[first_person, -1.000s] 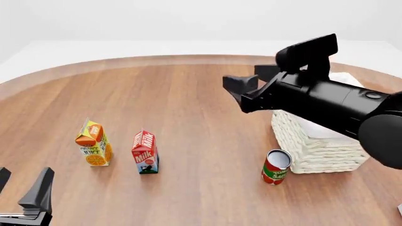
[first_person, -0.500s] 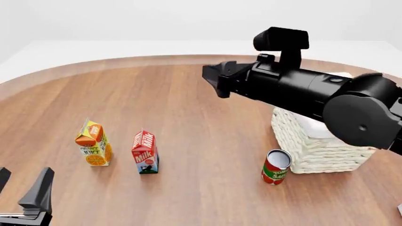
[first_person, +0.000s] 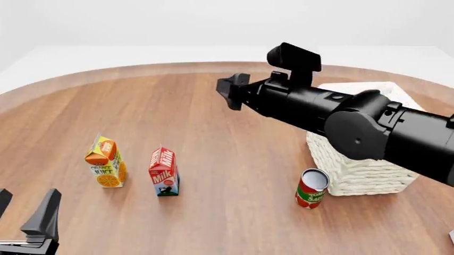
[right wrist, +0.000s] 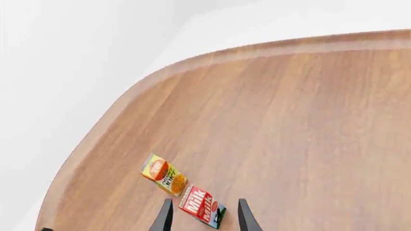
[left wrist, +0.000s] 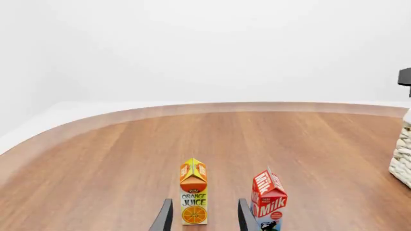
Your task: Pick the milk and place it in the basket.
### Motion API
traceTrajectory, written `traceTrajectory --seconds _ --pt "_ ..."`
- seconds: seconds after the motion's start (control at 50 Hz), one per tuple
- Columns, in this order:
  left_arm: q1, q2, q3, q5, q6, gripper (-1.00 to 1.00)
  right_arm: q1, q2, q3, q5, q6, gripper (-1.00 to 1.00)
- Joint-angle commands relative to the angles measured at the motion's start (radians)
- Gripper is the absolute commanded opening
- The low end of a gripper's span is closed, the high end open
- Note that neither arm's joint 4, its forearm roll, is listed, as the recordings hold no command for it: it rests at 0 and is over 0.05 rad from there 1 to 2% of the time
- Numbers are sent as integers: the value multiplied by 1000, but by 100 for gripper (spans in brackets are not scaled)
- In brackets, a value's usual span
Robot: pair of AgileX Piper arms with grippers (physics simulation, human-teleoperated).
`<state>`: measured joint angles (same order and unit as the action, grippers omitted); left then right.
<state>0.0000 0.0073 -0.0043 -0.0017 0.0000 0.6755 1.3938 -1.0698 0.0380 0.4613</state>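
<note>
The milk point(first_person: 164, 172) is a small red carton standing upright on the wooden table, left of centre. In the right wrist view the milk point(right wrist: 201, 207) shows far off between the finger tips. My right gripper point(first_person: 230, 91) hangs open and empty high over the table's middle, well away from the milk, and is also seen in its own view point(right wrist: 204, 219). The basket point(first_person: 363, 171), cream wicker with a white liner, stands at the right, partly hidden by the right arm. My left gripper point(first_person: 25, 211) is open at the near left edge; from its camera the milk point(left wrist: 268, 199) stands just beside one finger point(left wrist: 245, 216).
An orange juice carton point(first_person: 106, 162) stands just left of the milk; it also shows in both wrist views point(left wrist: 193, 198) point(right wrist: 163, 174). A red can point(first_person: 311, 188) stands in front of the basket's near left corner. The basket's edge point(left wrist: 403, 156) shows in the left wrist view.
The right arm has swung left and turned, carrying its gripper further left and a little higher and uncovering more of the basket. The left arm and all objects have stayed put.
</note>
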Motion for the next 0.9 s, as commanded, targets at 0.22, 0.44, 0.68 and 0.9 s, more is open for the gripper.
traceTrajectory --seconds 0.22,0.44,0.68,0.9 --pt "0 0 0 0 0 100 31 169 -30 -85 97 100" --pt "0 0 0 0 0 100 34 248 -73 -92 120 100" --pt "0 0 0 0 0 100 50 348 -142 -90 146 100" --pt "0 0 0 0 0 100 66 424 -190 -79 175 100"
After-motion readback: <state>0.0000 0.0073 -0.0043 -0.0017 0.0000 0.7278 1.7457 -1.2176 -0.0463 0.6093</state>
